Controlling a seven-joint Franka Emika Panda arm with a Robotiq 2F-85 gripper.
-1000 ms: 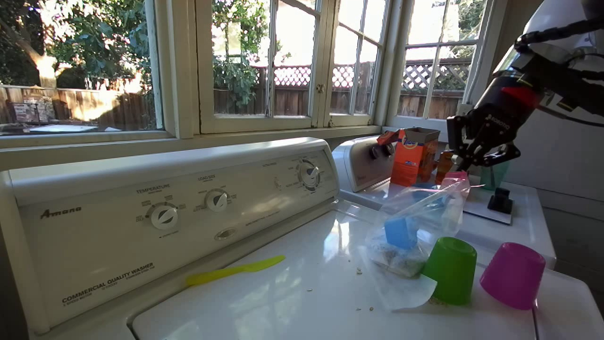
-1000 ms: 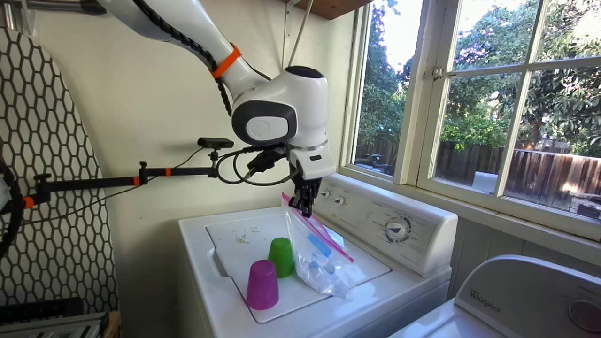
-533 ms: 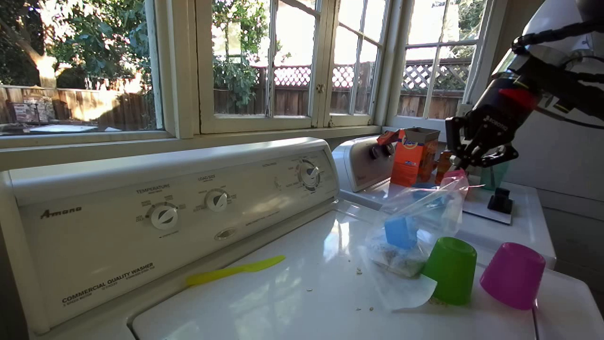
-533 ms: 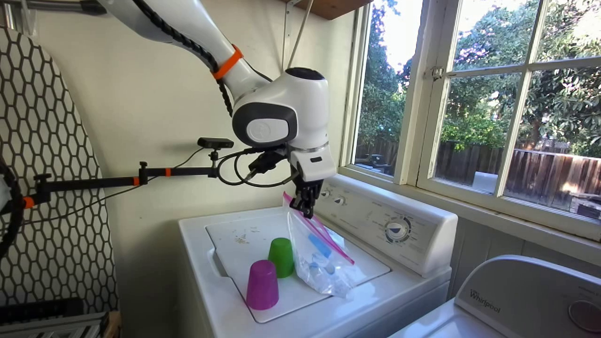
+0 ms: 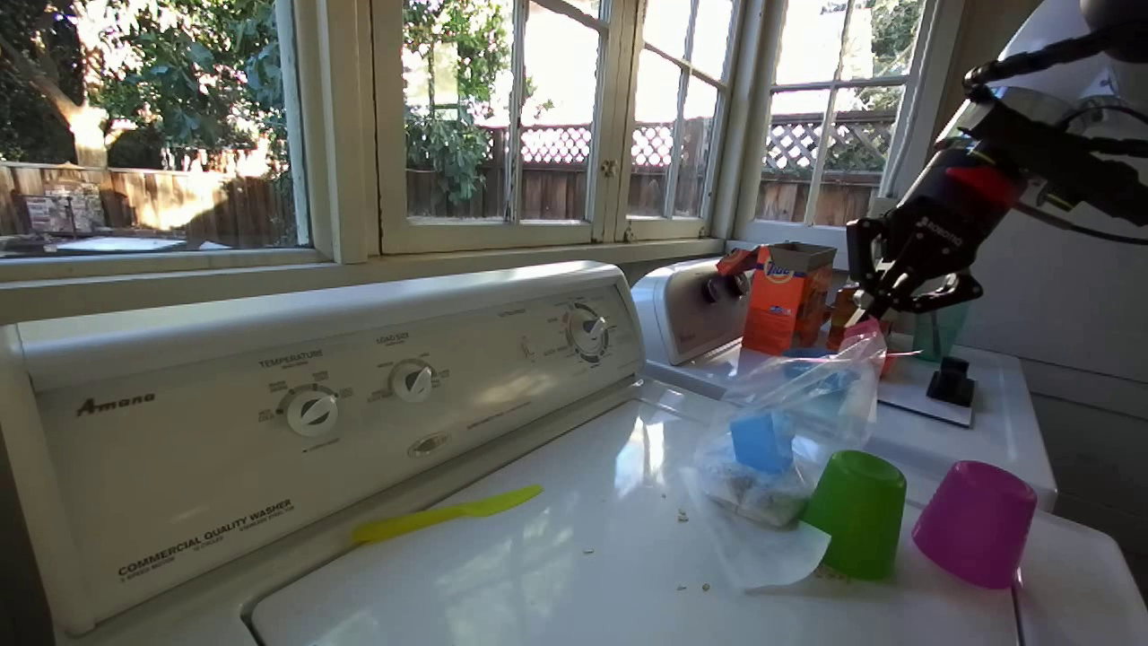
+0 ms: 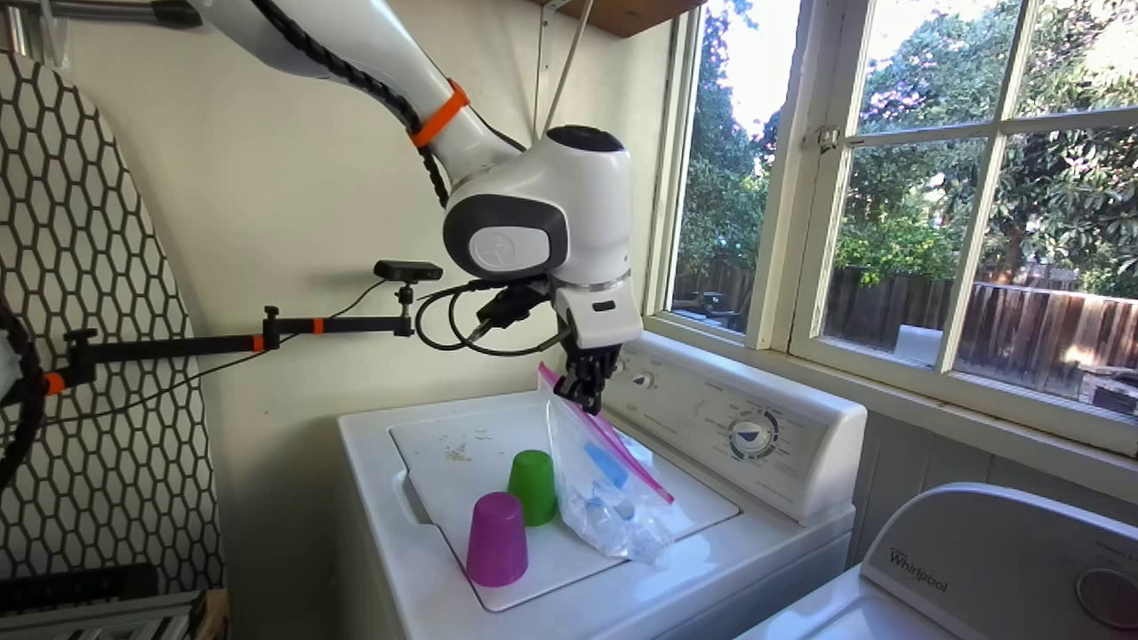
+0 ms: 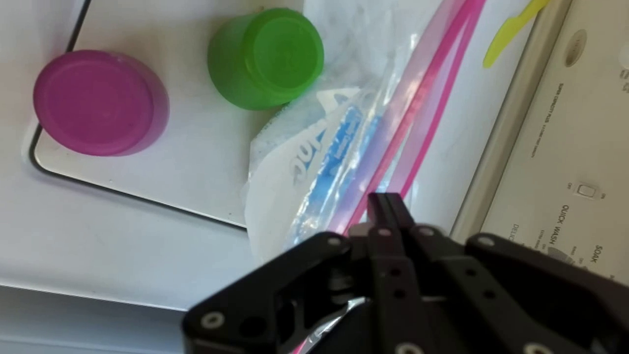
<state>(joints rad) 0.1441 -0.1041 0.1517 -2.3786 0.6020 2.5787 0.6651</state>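
My gripper is shut, its two fingertips pressed together at the pink-edged mouth of a clear zip bag. The bag's rim runs into the fingertips and the bag hangs up towards them, so the thin film looks pinched there; the exact contact is hidden. In an exterior view the gripper sits right above the bag's pink top corner. A blue boxy item and pale contents show through the bag, whose bottom rests on the washer lid. An upturned green cup stands against the bag.
Beside the green cup is an upturned magenta cup. A yellow plastic knife lies along the washer's control panel. Small crumbs dot the lid. An orange detergent box stands on the neighbouring machine, and windows line the wall behind.
The gripper has shifted slightly, leftward in one exterior picture and rightward towards the panel in the opposite one. The bag's pink top edge has moved along with it; the cups stayed put.
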